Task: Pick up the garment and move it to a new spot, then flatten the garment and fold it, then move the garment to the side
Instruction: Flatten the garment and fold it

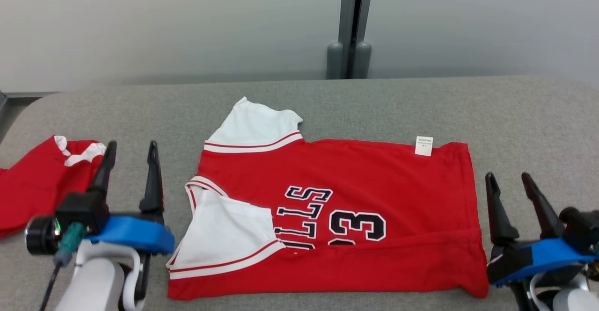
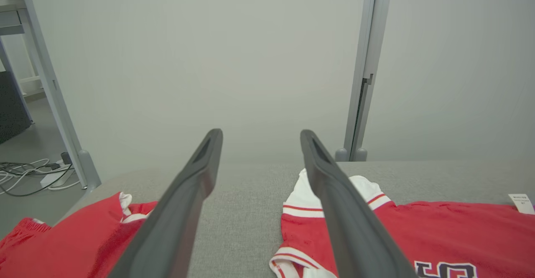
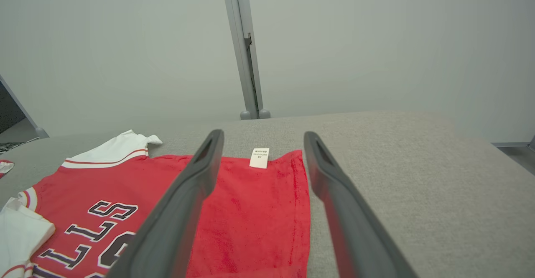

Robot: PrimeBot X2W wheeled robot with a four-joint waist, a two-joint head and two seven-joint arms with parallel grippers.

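The garment [image 1: 355, 184] is a red jersey with white sleeves and dark lettering, lying flat across the middle of the grey table [image 1: 514, 124], with its near edge turned over. A white label [image 1: 424, 145] sits at its far right hem. My left gripper [image 1: 131, 154] stands open just left of the jersey's sleeves, touching nothing. My right gripper [image 1: 510, 182] stands open just right of the hem. In the left wrist view the sleeve end of the garment [image 2: 418, 228] lies behind the right finger. In the right wrist view the garment's hem [image 3: 259, 202] lies between the fingers [image 3: 334, 186].
A second red garment [image 1: 37, 184] lies bunched at the table's left edge, beside my left gripper. A pale partition wall with a grey post [image 1: 348, 25] stands behind the table. Cables [image 2: 25, 177] lie on the floor beyond the left end.
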